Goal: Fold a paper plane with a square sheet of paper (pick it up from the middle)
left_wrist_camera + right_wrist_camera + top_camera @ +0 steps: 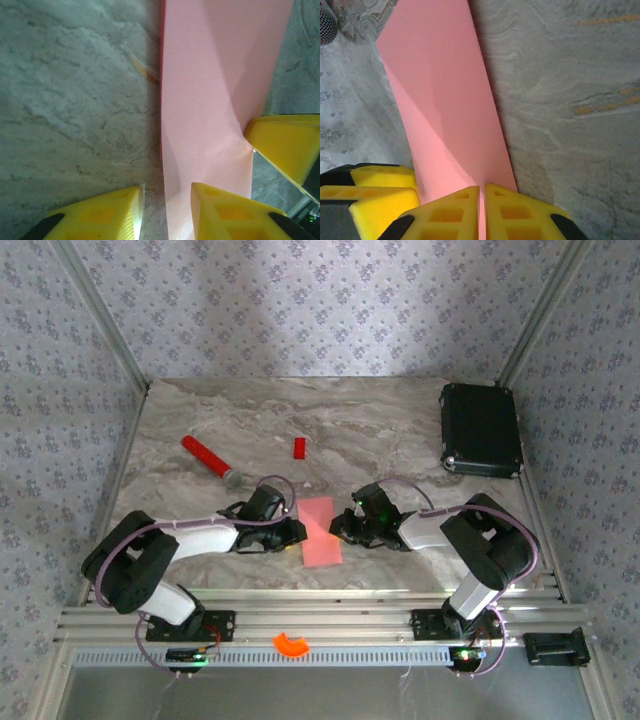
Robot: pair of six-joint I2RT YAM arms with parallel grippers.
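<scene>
Jaws clamped together on the near edge of the square sheet of paper [445, 100], the right gripper [482, 188] anchors the pink sheet, folded to a narrow strip, at the centre of the top view on the marble table [400, 430]. The left gripper [166, 190] stands with jaws apart, straddling the sheet's left edge at the bottom of its wrist view. With both so close, opposing pulls could likely buckle or tear the thin paper, or skew the crease.
</scene>
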